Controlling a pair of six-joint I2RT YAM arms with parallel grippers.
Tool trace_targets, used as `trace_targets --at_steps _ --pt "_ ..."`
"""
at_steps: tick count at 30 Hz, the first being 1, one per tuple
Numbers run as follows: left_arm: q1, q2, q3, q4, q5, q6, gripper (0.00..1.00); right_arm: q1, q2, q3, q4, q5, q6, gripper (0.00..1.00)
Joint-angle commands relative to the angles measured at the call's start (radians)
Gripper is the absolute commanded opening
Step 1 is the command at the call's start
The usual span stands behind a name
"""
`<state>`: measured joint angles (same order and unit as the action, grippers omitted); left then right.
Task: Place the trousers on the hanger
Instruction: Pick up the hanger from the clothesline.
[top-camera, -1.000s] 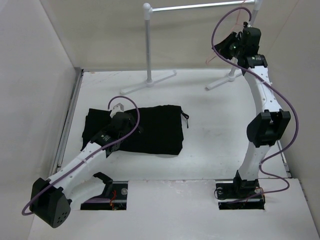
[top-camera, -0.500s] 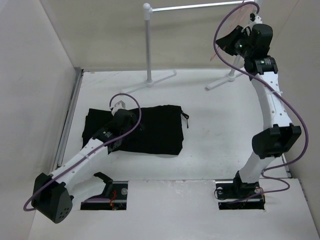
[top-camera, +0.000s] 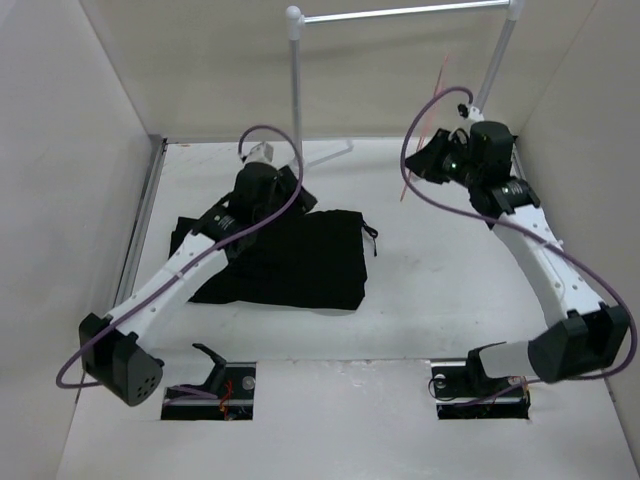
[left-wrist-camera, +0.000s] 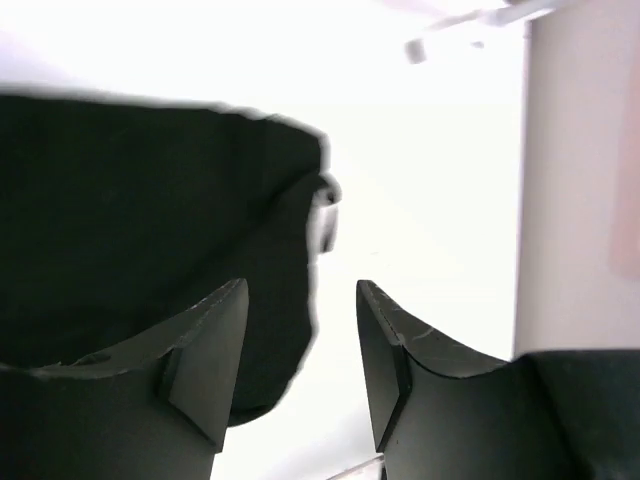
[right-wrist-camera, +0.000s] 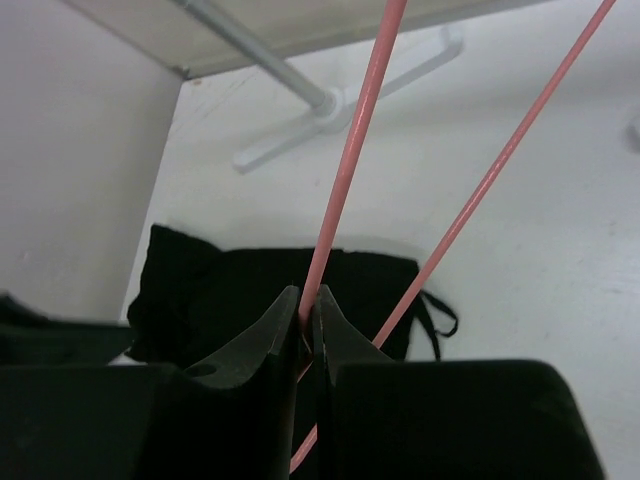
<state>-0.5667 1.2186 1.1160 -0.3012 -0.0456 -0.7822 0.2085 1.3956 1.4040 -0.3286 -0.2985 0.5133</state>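
Top view: my right gripper (top-camera: 425, 166) has come down from the white-posted clothes rail (top-camera: 296, 90), carrying the thin pink wire hanger (top-camera: 426, 125) clear of its silver bar. My left gripper (top-camera: 283, 195) has shifted to the far edge of the folded black cloth trousers (top-camera: 310, 265).

Left wrist view: fingers apart, empty, above the trousers' edge.

Right wrist view: fingers clamped on the hanger wire.

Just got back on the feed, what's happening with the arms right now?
The right gripper is shut on the pink hanger, holding it in the air over the far right of the table. The left gripper is open and empty, hovering by the edge of the black trousers, which lie folded on it. Nothing hangs on the hanger yet.
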Motion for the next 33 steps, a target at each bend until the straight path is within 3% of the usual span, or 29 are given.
trace_targets --at_steps 1,6,11,29,31,33 --pt "-0.043 0.089 0.204 0.001 0.041 0.092 0.45 0.077 -0.138 -0.103 0.068 0.015 -0.027 0.10" --pt "-0.143 0.304 0.497 -0.053 0.033 0.165 0.46 0.192 -0.228 -0.282 0.037 0.105 -0.022 0.10" --pt "-0.215 0.465 0.697 -0.105 -0.003 0.208 0.46 0.266 -0.273 -0.362 0.019 0.163 -0.013 0.10" --pt "-0.265 0.702 0.846 -0.085 -0.011 0.230 0.41 0.368 -0.328 -0.476 -0.004 0.220 0.036 0.10" --pt "-0.269 0.714 0.847 -0.082 -0.017 0.230 0.34 0.368 -0.334 -0.482 -0.007 0.220 0.040 0.11" --pt "-0.267 0.723 0.846 -0.082 -0.033 0.230 0.19 0.368 -0.342 -0.490 -0.010 0.220 0.042 0.11"
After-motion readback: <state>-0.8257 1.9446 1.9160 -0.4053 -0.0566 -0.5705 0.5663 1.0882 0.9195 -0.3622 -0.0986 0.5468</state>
